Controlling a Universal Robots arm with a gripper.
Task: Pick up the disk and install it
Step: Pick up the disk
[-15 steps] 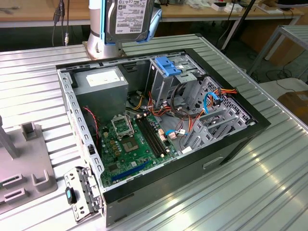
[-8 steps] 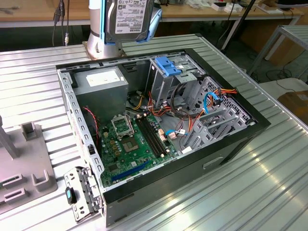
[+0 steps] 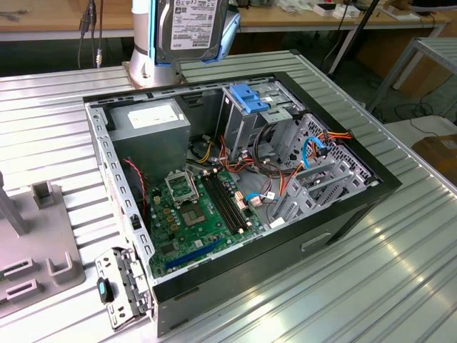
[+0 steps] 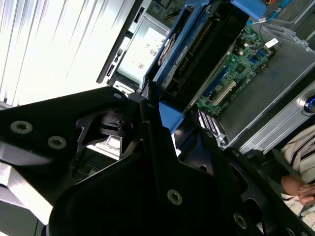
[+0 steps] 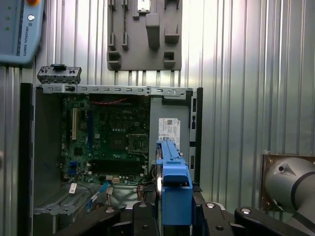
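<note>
Surface: ribbed metal table (image 3: 400,271), with workbenches behind.
Case: open computer case (image 3: 343,214) lying on its side, motherboard (image 3: 196,207) and power supply (image 3: 150,125) exposed.
Disk: the disk (image 3: 187,25) in its blue carrier, upright in the air above the case's far edge, clear of the case.
Tool: gripper (image 5: 173,216), black fingers clamped on the carrier's sides in the first wrist view.
Bay: drive cage (image 3: 246,118) with light-blue latch (image 3: 250,96), below the disk and apart from it.
Progress: pick-up done; install not yet done, the disk sits in no bay.
</note>
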